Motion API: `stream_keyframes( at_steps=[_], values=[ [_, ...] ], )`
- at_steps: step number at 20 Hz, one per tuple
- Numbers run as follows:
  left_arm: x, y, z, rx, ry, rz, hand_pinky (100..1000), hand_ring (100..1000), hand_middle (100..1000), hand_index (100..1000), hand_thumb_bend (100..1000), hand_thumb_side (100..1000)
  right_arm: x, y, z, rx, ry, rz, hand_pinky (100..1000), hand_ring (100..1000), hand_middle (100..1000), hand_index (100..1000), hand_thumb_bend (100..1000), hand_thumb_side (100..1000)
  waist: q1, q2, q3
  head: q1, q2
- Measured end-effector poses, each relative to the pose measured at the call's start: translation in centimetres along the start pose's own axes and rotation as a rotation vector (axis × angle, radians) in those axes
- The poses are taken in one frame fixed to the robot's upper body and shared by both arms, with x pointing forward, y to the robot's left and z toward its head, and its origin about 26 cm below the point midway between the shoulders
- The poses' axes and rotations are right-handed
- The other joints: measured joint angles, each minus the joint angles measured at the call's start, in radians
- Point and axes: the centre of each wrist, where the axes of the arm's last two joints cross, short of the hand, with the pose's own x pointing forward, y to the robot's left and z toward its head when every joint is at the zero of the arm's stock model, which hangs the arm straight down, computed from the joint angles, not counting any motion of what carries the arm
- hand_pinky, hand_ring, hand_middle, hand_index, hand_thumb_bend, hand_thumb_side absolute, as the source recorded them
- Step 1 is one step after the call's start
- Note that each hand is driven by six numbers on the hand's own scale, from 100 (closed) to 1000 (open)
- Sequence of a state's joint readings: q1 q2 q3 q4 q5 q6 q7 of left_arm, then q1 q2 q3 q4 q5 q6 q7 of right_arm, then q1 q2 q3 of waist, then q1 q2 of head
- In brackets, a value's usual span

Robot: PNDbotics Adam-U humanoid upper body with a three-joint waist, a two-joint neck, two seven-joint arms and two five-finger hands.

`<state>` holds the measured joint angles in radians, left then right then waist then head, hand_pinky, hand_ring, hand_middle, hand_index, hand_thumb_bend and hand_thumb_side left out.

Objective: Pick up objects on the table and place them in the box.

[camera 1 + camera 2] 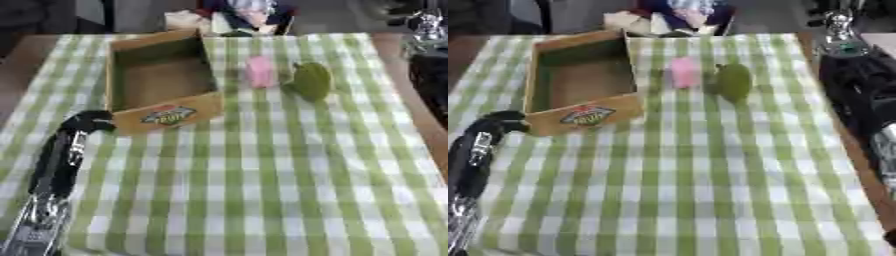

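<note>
My left arm (57,165) comes in from the lower left, black with silver near the bottom edge, and runs up toward the near left corner of the cardboard box (166,116). My left hand (90,121) ends just beside that corner, right at the box's front wall; it shows only as a dark rounded shape, so I cannot tell whether its fingers are spread or curled, and I cannot tell whether it touches the cardboard.

The box sits on the green-and-white checked cloth (262,190) that covers the worktop. It is open at the top, its inside brown and bare, and its front wall carries a printed label (168,115) in red, yellow and green.

To the right of the box, near its far right corner, stands a small pink object (260,72), upright; I cannot make out what it is. Just beside that, further right of the box, lies a green rounded object (312,80), a little larger and darker, the two close together and perhaps touching. Both are outside the box, on the cloth.

Well to the right of the box, past the cloth's edge, my right arm (864,95) shows as a dark mass along the side; my right hand is part of that dark shape
</note>
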<state>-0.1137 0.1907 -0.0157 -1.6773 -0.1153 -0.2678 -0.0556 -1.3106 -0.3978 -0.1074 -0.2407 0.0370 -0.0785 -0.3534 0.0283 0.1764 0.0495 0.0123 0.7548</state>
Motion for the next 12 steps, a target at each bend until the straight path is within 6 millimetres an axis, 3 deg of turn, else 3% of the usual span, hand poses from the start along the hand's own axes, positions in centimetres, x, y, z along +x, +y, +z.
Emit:
stream_keyframes(
  at_steps=[10, 12],
  values=[
    [-0.01, 0.01, 0.01, 0.0, 0.0, 0.0, 848, 648, 670, 754, 100, 907, -0.01, 0.0, 0.0, 0.0, 0.0, 0.0, 568, 627, 658, 807, 100, 832, 0.0, 0.001, 0.0, 0.0, 0.0],
    [-0.01, 0.01, 0.02, 0.0, 0.0, 0.0, 848, 648, 669, 754, 100, 907, -0.01, 0.0, 0.0, 0.002, -0.002, 0.004, 570, 628, 661, 810, 100, 795, 0.0, 0.001, 0.0, 0.0, 0.0]
  ],
)
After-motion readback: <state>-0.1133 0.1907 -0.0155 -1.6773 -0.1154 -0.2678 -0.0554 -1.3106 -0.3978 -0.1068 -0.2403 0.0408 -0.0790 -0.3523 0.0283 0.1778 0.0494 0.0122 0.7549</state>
